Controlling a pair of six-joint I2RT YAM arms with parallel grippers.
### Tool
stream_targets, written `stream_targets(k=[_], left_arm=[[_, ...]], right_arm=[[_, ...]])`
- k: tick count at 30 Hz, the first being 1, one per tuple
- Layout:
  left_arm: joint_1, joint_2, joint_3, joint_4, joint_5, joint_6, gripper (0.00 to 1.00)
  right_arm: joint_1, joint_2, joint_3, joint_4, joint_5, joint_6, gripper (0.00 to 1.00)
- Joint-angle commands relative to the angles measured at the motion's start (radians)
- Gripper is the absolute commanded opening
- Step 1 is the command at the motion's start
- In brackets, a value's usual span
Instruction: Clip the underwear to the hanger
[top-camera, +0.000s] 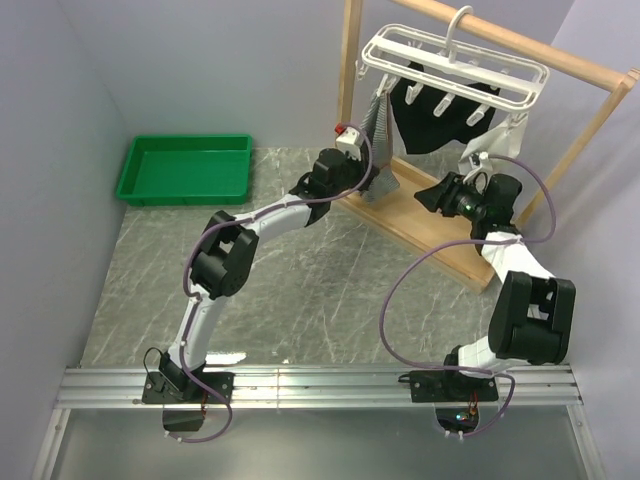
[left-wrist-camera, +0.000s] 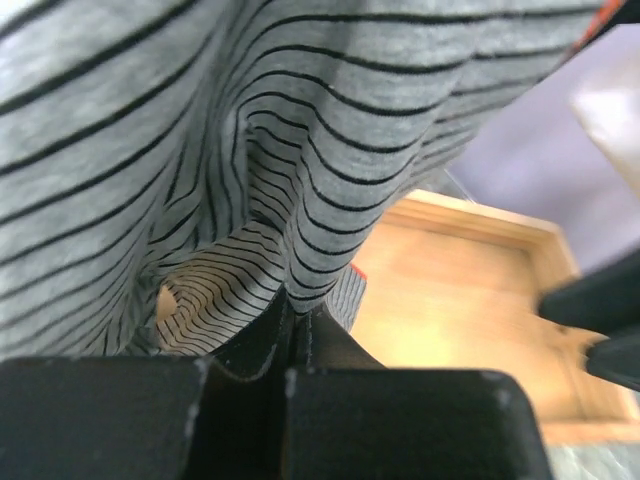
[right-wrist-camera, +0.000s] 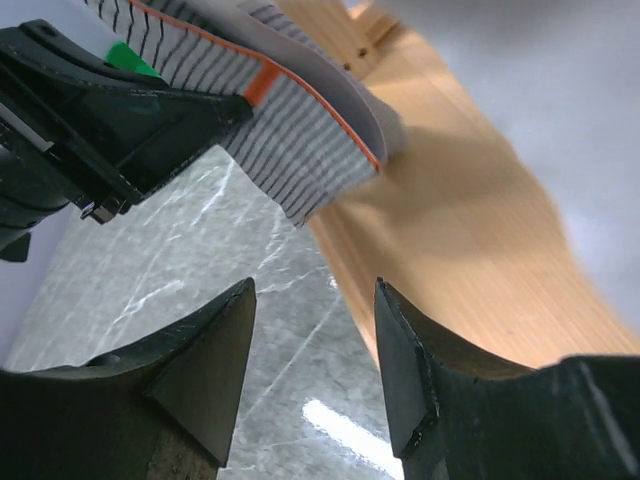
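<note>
Underwear: the grey striped boxer shorts (top-camera: 379, 125) are hanging at 1 o'clock in the top view, draping from under the left end of the hanger down toward the rack's base board (right-wrist-camera: 480, 230).
Hanger: the white clip hanger (top-camera: 455, 62) is hanging by its hook from the top bar of the wooden rack (top-camera: 520, 45), also at 1 o'clock. A black garment (top-camera: 432, 125) is dangling beneath its middle.
Left pincer: the left gripper (left-wrist-camera: 297, 338) is clenching a fold of the shorts' lower part. Its jaws are pressing together, with striped cloth bunching above them.
Right pincer: the right gripper (right-wrist-camera: 312, 345) is hovering at 3 o'clock of the shorts. Its jaws are spread and grasping nothing, and it is pointing toward the orange-trimmed edge of the cloth.
Done so far: the shorts are hanging clear of the marble table (top-camera: 300, 290) and are up at the frame. Their upper edge is reaching the clips at the frame's left end, but whether any clip is biting the cloth cannot be told.
Left to do: judging by the free lower half and the idle right pincer, at least one more edge is probably waiting to be spread and fed into a clip.
Elsewhere: a green tray (top-camera: 185, 168) is sitting at 10 o'clock, well apart from the work.
</note>
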Motion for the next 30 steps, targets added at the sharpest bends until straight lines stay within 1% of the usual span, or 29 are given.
stream_targets(k=[1,6,13,23,24,26,27,29,30], left_arm=[[0.008,-0.108,-0.036,0.084,0.13,-0.087,0.0],[0.012,-0.133,-0.052,0.096,0.185,-0.123,0.0],[0.013,-0.15,-0.056,0.095,0.216,-0.143,0.0],[0.008,-0.174,-0.084,0.11,0.253,-0.165,0.0],[0.008,-0.18,-0.087,0.108,0.251,-0.163,0.0],[0.007,-0.187,-0.096,0.108,0.251,-0.163,0.0],[0.008,-0.194,-0.099,0.107,0.251,-0.163,0.0],[0.008,-0.2,-0.108,0.107,0.253,-0.16,0.0],[0.008,-0.208,-0.11,0.105,0.251,-0.157,0.01]], right_arm=[[0.018,0.032,0.047,0.088,-0.081,0.053,0.59],[0.041,0.084,0.054,0.119,-0.113,0.071,0.64],[0.081,0.134,0.056,0.167,-0.09,0.093,0.64],[0.112,0.159,0.067,0.277,-0.121,0.2,0.63],[0.121,0.162,0.06,0.313,-0.119,0.228,0.62],[0.135,0.17,0.06,0.338,-0.121,0.245,0.57],[0.141,0.17,0.062,0.341,-0.121,0.245,0.48],[0.153,0.164,0.06,0.348,-0.127,0.252,0.37],[0.156,0.159,0.057,0.358,-0.127,0.259,0.23]])
